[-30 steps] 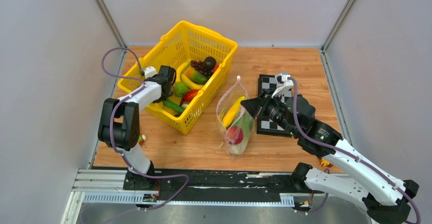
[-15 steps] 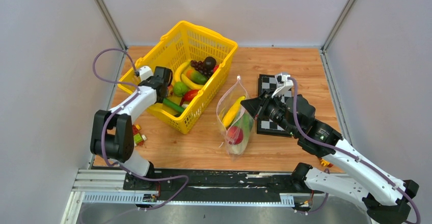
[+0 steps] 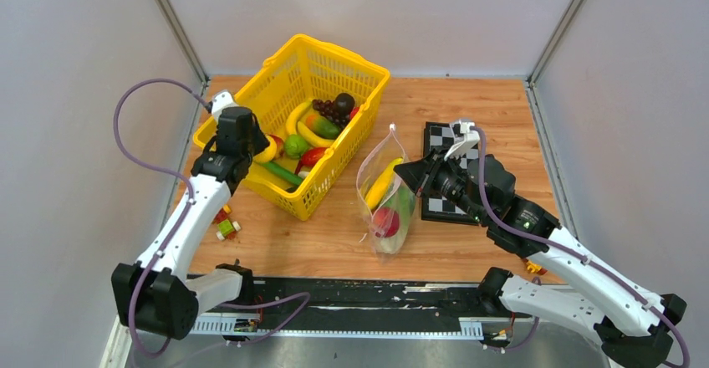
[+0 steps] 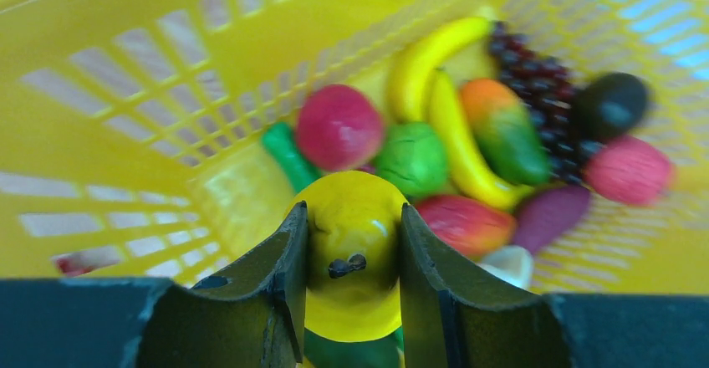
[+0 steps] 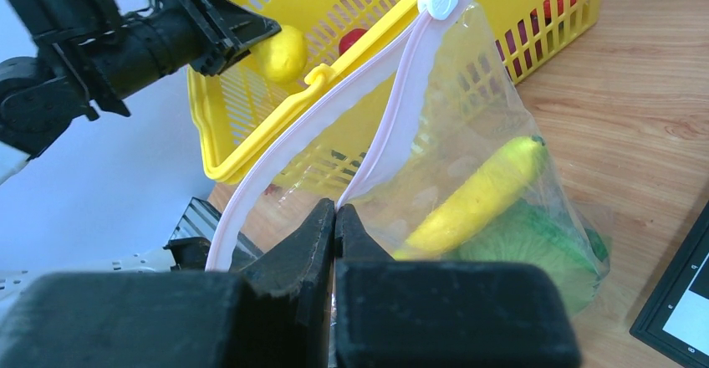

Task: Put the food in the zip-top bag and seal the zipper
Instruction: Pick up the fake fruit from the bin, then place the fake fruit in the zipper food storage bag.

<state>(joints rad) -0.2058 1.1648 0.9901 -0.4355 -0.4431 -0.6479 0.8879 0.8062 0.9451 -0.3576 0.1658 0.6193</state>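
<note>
My left gripper (image 4: 354,242) is shut on a round yellow toy fruit (image 4: 351,217) and holds it above the near-left corner of the yellow basket (image 3: 351,63); it also shows in the top view (image 3: 256,147). More food lies in the basket: bananas (image 4: 451,125), grapes (image 4: 535,58), red fruits (image 4: 339,125) and a green cucumber (image 3: 283,173). My right gripper (image 5: 335,216) is shut on the pink zipper strip (image 5: 393,125) and holds the zip-top bag (image 3: 386,192) upright with its mouth open. A banana (image 5: 476,196), green lettuce (image 5: 527,247) and a red fruit (image 3: 385,220) sit inside the bag.
A black-and-white chessboard (image 3: 439,140) lies right of the bag, under my right arm. Small toy blocks (image 3: 224,227) lie on the wood left of the basket. Grey walls close in the table on three sides.
My left gripper has risen out of the basket and drawn back toward its left rim with the yellow fruit in it. The right arm and the bag have not moved.
</note>
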